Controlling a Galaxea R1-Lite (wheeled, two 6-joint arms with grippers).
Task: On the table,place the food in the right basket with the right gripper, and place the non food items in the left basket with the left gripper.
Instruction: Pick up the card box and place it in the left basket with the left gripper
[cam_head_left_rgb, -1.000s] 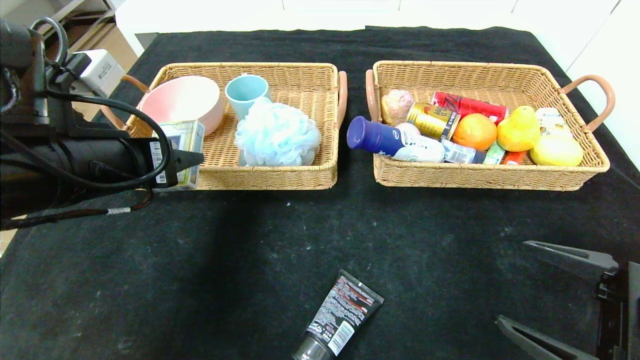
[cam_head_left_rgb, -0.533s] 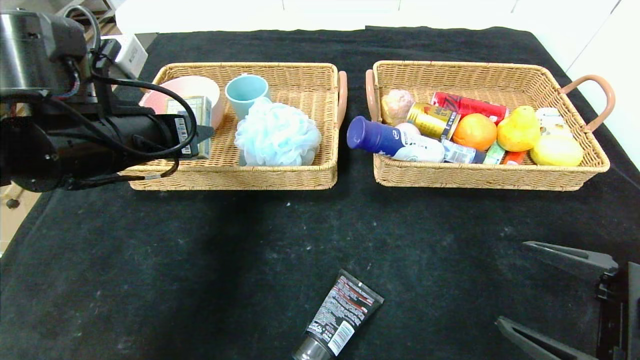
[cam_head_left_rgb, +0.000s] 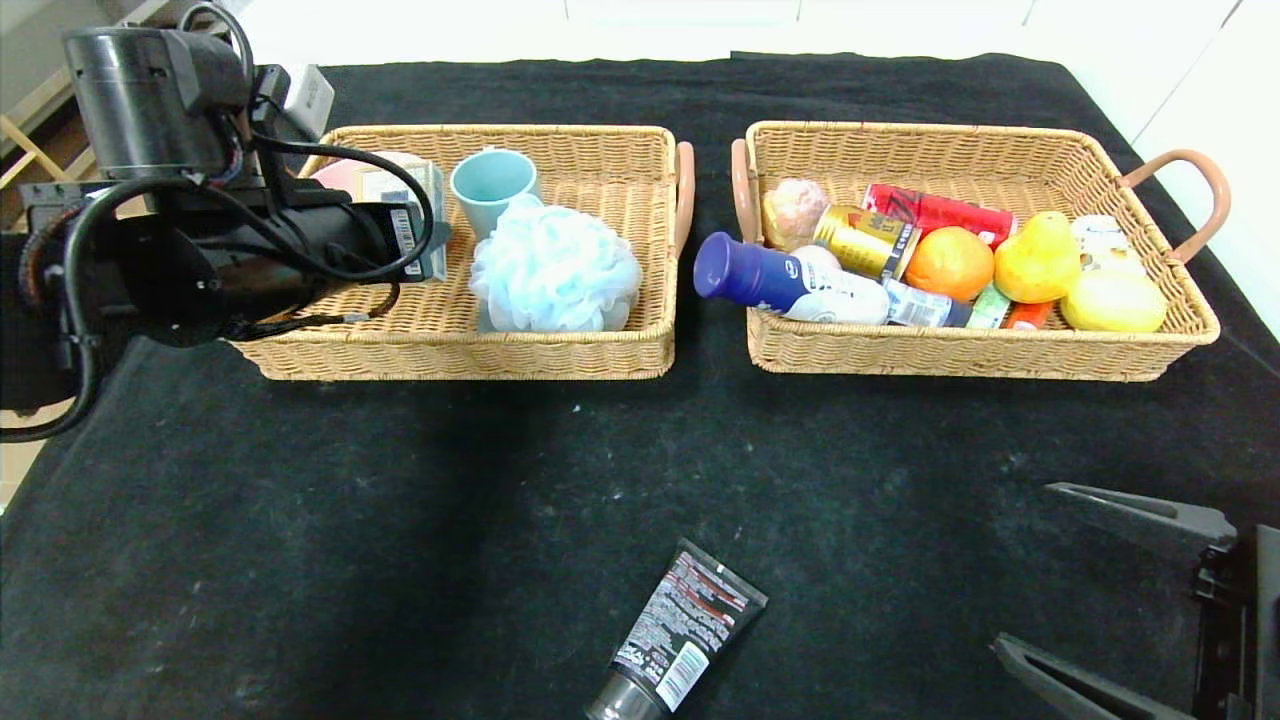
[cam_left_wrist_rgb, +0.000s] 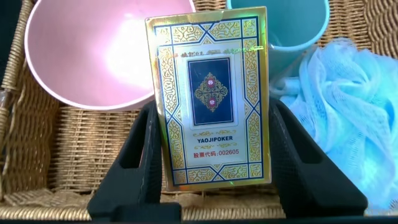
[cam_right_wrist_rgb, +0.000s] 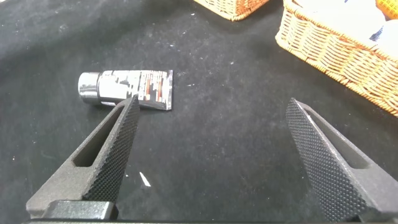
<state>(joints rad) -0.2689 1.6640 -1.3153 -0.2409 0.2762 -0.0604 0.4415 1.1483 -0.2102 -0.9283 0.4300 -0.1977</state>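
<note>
My left gripper (cam_head_left_rgb: 425, 235) is shut on the gold-edged card box (cam_left_wrist_rgb: 211, 99) and holds it above the left basket (cam_head_left_rgb: 560, 350), next to the pink bowl (cam_left_wrist_rgb: 93, 56). The box also shows in the head view (cam_head_left_rgb: 405, 195). The black squeeze tube (cam_head_left_rgb: 680, 632) lies on the table (cam_head_left_rgb: 400, 520) near the front edge; it also shows in the right wrist view (cam_right_wrist_rgb: 127, 88). My right gripper (cam_head_left_rgb: 1110, 590) is open and empty at the front right. The right basket (cam_head_left_rgb: 950, 355) holds the orange (cam_head_left_rgb: 948, 262), the yellow pear (cam_head_left_rgb: 1038, 258) and the white bottle with blue cap (cam_head_left_rgb: 780, 280).
The left basket also holds a teal cup (cam_head_left_rgb: 490, 185) and a light blue bath pouf (cam_head_left_rgb: 555, 265). The right basket also holds cans, a yellow lemon-like fruit (cam_head_left_rgb: 1112, 300) and small packets. A white wall edge runs past the table's far right.
My left arm has carried the card box from the basket's front left corner farther in over the basket, toward the bowl. The right arm and the tube have not moved.
</note>
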